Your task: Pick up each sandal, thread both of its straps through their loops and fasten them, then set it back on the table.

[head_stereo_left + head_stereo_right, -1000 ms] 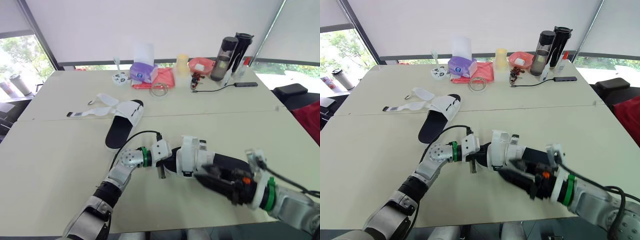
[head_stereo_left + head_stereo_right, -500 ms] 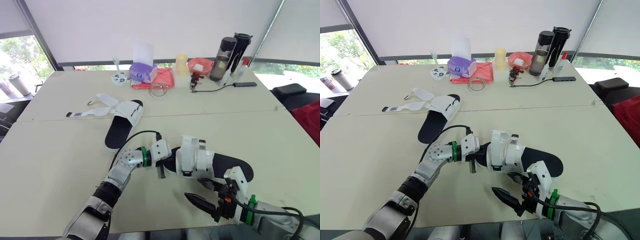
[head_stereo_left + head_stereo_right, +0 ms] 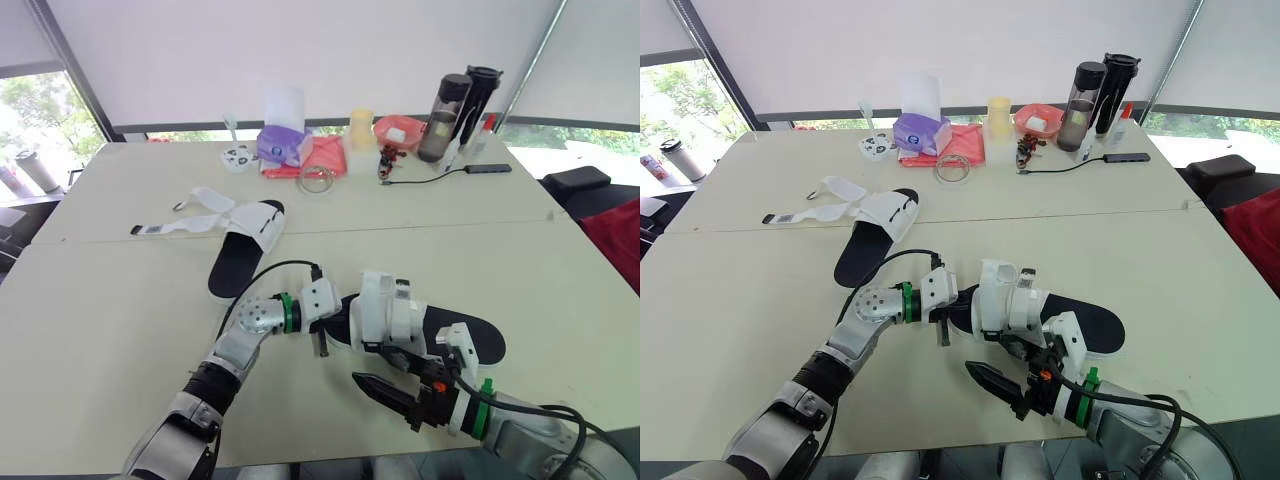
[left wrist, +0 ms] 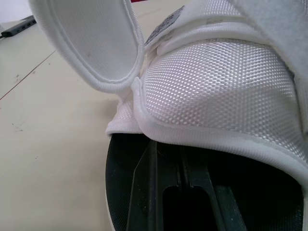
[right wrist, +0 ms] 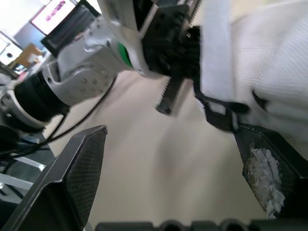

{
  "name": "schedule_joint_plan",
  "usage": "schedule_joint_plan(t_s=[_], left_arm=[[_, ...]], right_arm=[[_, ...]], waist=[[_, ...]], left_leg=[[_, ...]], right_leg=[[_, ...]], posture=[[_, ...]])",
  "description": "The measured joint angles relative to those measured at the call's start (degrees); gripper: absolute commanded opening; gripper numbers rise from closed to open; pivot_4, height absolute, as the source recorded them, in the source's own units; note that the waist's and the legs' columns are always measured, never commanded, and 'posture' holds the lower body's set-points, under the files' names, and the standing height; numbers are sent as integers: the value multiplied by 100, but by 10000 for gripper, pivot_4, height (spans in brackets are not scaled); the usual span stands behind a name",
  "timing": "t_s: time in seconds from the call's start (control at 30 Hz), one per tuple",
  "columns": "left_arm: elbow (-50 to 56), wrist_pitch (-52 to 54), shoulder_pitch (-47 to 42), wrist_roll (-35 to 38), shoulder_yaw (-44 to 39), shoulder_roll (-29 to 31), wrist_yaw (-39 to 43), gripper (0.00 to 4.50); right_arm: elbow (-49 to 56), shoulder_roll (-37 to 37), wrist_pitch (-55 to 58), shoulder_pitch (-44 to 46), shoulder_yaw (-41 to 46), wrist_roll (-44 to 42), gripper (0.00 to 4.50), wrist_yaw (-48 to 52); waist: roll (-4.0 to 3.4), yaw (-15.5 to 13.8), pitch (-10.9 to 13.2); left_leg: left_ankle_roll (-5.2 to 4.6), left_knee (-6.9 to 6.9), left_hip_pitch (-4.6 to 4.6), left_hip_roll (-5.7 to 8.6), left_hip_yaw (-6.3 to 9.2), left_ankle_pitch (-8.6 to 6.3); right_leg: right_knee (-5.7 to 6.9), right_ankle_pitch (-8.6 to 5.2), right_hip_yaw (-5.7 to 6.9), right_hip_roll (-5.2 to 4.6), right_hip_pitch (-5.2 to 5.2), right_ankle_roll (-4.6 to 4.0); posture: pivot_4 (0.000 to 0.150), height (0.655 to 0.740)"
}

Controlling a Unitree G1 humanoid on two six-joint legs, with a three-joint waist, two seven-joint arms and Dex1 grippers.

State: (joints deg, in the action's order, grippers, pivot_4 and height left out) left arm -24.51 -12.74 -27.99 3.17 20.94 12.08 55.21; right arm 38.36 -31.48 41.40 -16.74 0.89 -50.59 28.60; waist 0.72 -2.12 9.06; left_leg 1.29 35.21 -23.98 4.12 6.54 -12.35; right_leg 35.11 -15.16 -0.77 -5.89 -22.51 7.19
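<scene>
The near sandal (image 3: 440,330) lies on the table (image 3: 120,330), a black sole with white mesh straps (image 3: 385,310) bunched over its front. My left gripper (image 3: 340,322) is at its toe end. In the left wrist view its fingers (image 4: 144,192) reach in under the white strap (image 4: 216,91), pressed close on the sole. My right gripper (image 3: 378,392) hovers open just in front of the straps, fingers (image 5: 77,168) wide apart and nothing between them. The far sandal (image 3: 240,255) lies farther back on the left with its straps (image 3: 190,222) spread open.
Along the table's far edge stand a purple tissue box (image 3: 282,145), a red cloth (image 3: 325,155), a clear ring (image 3: 318,180), a yellow cup (image 3: 364,128), a pink bowl (image 3: 400,130), two dark bottles (image 3: 447,103) and a cable with a hub (image 3: 490,168).
My right gripper came off the sandal's heel side, dropped toward the table's near edge, then moved left to just in front of the straps. The left gripper and both sandals stayed put.
</scene>
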Motion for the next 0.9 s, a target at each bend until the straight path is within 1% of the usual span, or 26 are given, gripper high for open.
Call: schedule_joint_plan(t_s=[0.13,0.2,0.23,0.27,0.33,0.37,0.4,0.43,0.47,0.77,0.9], left_arm=[[-6,0,3,-1,-2,14,-26,0],[-9,0,4,-2,-2,16,-34,0],[-10,0,5,-2,-1,16,-35,0],[-9,0,6,-2,-1,16,-36,0],[-7,0,8,-2,1,13,-36,0],[-5,-1,9,-2,2,12,-35,0],[-3,-1,10,-2,4,10,-35,0],[-4,-1,10,-2,4,10,-35,0],[-4,-1,10,-2,4,9,-35,0],[-8,-1,18,-2,3,2,-55,0],[-18,-3,16,-2,3,2,-57,0]], right_arm=[[-96,81,61,77,0,-45,44190,-11],[-139,127,86,100,-2,-57,39024,-6],[-176,161,89,109,0,-60,35903,-21],[-266,242,89,124,7,-60,31575,-63],[-407,379,110,146,19,-86,21183,-167],[-468,429,140,152,36,-110,14962,-229],[-521,464,171,154,69,-143,10687,-277],[-560,493,200,155,111,-176,5061,-318],[-604,541,216,155,157,-226,542,-350],[-599,597,327,-43,184,-379,542,-363],[-578,309,399,-165,100,-328,542,-151]], waist=[[-1,7,0],[-1,8,-1],[-1,8,-1],[-1,8,-1],[-2,6,-1],[-2,4,-1],[-2,1,-1],[-3,2,-1],[-3,2,-1],[-5,0,-3],[-5,2,-3]], left_leg=[[0,0,10,-1,-1,0],[0,0,17,-1,-1,0],[0,0,17,-1,-1,0],[0,-1,18,-1,-1,0],[0,-2,18,-1,-1,0],[0,-2,18,-1,-1,0],[0,-2,18,0,-1,0],[0,-2,18,0,-1,0],[0,-2,18,0,-1,0],[0,-2,21,0,-1,0],[0,-2,25,0,-3,0]], right_leg=[[4,0,-1,1,6,0],[6,0,-2,1,11,-1],[6,0,-2,1,12,-1],[6,0,-2,1,13,-1],[6,0,-3,1,13,-1],[6,0,-3,1,12,-1],[5,0,-3,1,12,-1],[6,0,-4,1,12,0],[6,0,-3,1,12,0],[6,0,-3,1,15,0],[6,0,-3,1,19,0]], posture=[[1500,7400],[1500,7400],[1500,7400],[1500,7400],[1500,7400],[1500,7400],[1500,7400],[1500,7400],[1500,7400],[1500,7400],[1500,7400]])
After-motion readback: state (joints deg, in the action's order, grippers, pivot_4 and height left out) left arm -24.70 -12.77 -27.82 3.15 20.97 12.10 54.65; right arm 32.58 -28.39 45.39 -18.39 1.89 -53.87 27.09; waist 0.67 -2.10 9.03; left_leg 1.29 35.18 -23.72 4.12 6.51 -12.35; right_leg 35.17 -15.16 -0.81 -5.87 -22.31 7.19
